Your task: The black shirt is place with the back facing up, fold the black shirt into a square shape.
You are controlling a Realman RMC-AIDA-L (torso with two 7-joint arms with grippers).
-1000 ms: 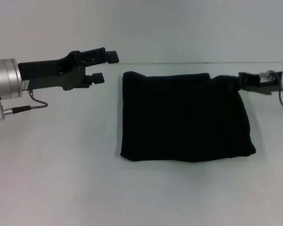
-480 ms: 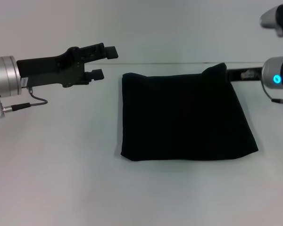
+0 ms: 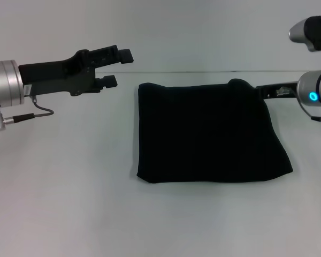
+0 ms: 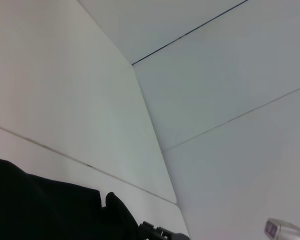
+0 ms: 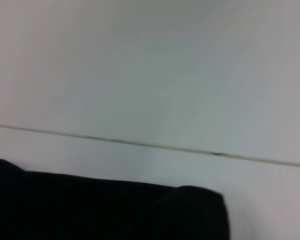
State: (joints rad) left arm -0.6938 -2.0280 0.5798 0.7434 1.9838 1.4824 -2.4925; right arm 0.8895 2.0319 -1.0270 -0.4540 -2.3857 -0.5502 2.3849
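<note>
The black shirt [image 3: 211, 134] is lying on the white tabletop [image 3: 69, 203] as a near-square bundle — folding looking nearly done. Left gripper [image 3: 117, 67] is hovering beside it, jaws open, empty; right gripper [image 3: 265, 90] is touching its far corner — its grip I cannot tell

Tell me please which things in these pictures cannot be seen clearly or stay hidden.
- Right gripper, head view: its tips lie against the black shirt, black on black, so open or shut is unclear.
- Shirt's lettering, neckline and sleeves: folded inside, no view shows them.
- Shirt in both wrist views: cut off by the picture's lower edge.
- Left gripper: open beside the shirt; its own wrist view shows no fingers.
</note>
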